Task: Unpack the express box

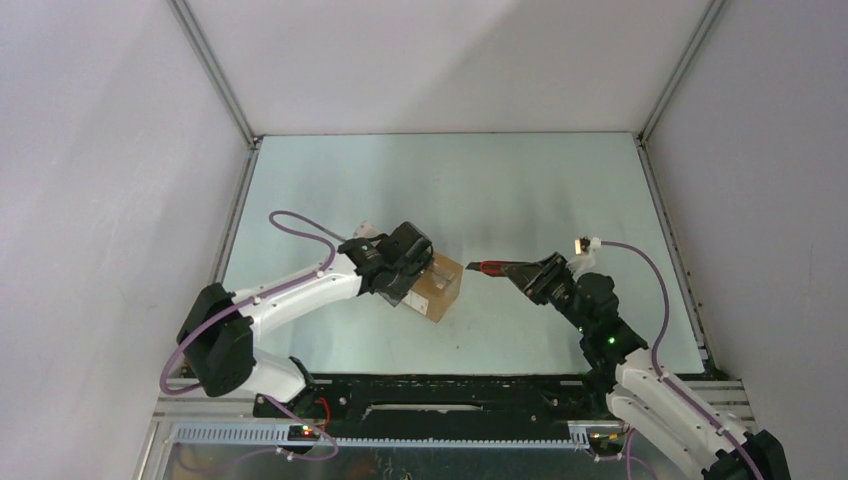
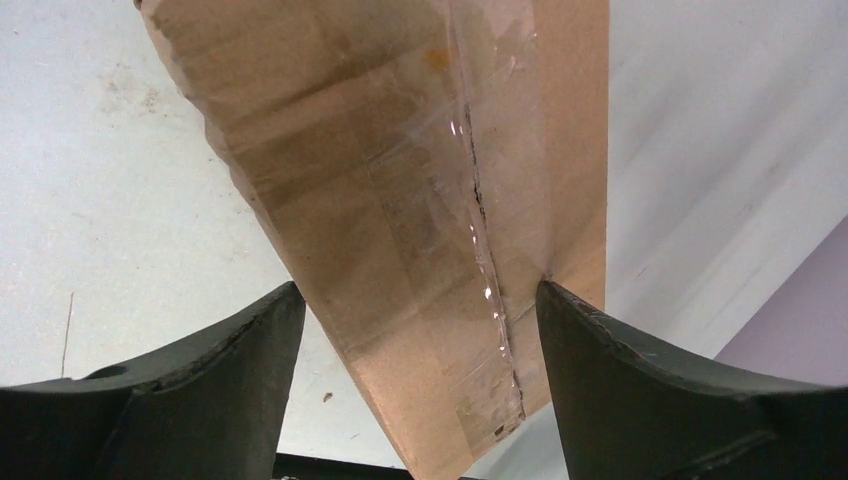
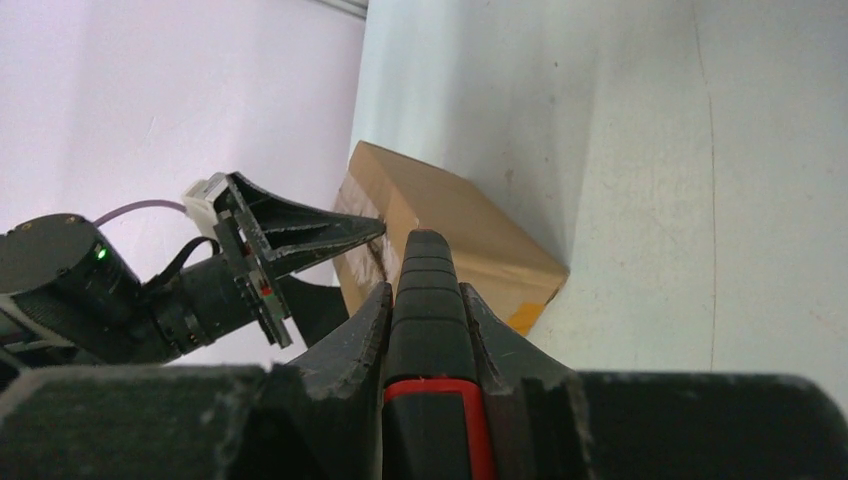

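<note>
I see a small rectangular brown cardboard express box [image 1: 441,289], sealed with clear tape, lying on the pale grey table [image 1: 450,190] at the two dark fingers [image 2: 230,360] of my left gripper [image 1: 420,277]. Those fingers are spread wide, one on each side of the taped seam. One tip touches a cardboard edge and the other sits on the taped face, short of the opposite edge, but I cannot tell whether they are squeezing it. The taped seam runs lengthwise away from the fingertips, nearer one finger than the other. My right gripper [image 1: 525,272] hangs apart from the box, its fingers [image 3: 350,340] pressed tight on a red-and-black utility knife [image 1: 489,267]. The knife's ribbed black end sticks out past those fingertips and points towards the box, short of touching it.
</note>
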Available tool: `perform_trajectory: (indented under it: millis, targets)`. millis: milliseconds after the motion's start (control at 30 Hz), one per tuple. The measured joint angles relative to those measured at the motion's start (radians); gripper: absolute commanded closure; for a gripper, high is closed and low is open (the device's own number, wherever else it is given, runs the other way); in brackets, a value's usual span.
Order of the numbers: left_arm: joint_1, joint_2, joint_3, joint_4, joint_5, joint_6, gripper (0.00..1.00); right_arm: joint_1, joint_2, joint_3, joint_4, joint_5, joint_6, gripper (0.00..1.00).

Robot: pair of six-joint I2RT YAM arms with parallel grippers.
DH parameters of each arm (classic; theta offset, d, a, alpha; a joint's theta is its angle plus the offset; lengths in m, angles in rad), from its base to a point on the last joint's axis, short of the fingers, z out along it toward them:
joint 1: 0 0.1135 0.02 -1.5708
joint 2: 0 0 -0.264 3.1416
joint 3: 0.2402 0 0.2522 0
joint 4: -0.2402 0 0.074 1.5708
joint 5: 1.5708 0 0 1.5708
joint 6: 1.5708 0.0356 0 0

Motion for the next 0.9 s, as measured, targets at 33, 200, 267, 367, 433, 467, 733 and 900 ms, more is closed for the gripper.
perform_trajectory:
  millis: [33,200,267,367,433,467,733,900]
  targets:
    - [0.000,0.000,0.000,-0.002,0.002,-0.007,0.20,0.000,-0.014,0.000,-0.014,-0.006,0.006,1.00]
    - [-0.001,-0.010,-0.023,0.014,0.009,-0.039,0.30,0.004,-0.131,-0.008,-0.093,-0.025,0.065,1.00]
    - [-0.002,-0.022,-0.039,0.026,0.012,-0.049,0.34,0.007,-0.179,-0.033,-0.099,-0.024,0.101,1.00]
    - [-0.008,-0.025,-0.041,0.027,0.007,-0.058,0.44,0.016,-0.222,-0.081,-0.100,-0.022,0.146,1.00]
    - [-0.011,-0.028,-0.044,0.027,0.003,-0.064,0.53,0.021,-0.214,-0.106,-0.097,-0.022,0.167,1.00]
    - [-0.011,-0.029,-0.045,0.027,0.003,-0.068,0.57,0.022,-0.206,-0.117,-0.092,-0.023,0.179,1.00]
    - [-0.015,-0.032,-0.045,0.018,0.003,-0.087,0.75,0.035,-0.137,-0.171,-0.009,-0.024,0.238,1.00]
    - [-0.017,-0.034,-0.045,0.010,0.003,-0.100,0.84,0.035,-0.137,-0.171,0.022,-0.024,0.245,1.00]
